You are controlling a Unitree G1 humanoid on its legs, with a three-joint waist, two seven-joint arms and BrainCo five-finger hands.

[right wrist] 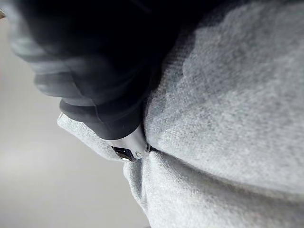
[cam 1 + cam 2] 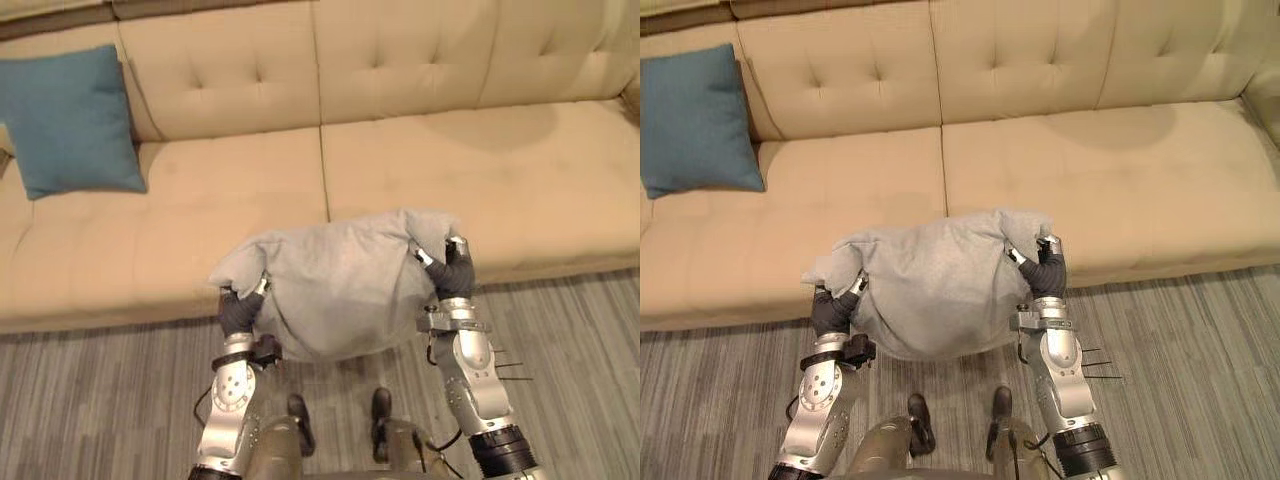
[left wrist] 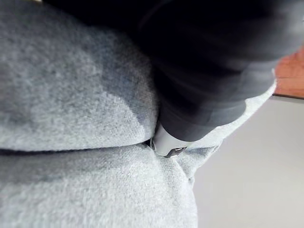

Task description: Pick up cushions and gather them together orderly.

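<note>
Low before the front edge of the sofa (image 2: 480,180), gripped a corner of the grey cushion (image 2: 340,285) with the right hand (image 2: 452,272), fingers curled into the cloth; gripped the opposite side with the left hand (image 2: 238,310), cloth pinched in the fingers. Held the cushion up between both. Judged carrying under way; next needed a swing leftward, setting it upright beside the blue cushion (image 2: 70,120)

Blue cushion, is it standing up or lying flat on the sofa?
Standing: the blue cushion leans against the sofa backrest, lower edge on the seat.
</note>
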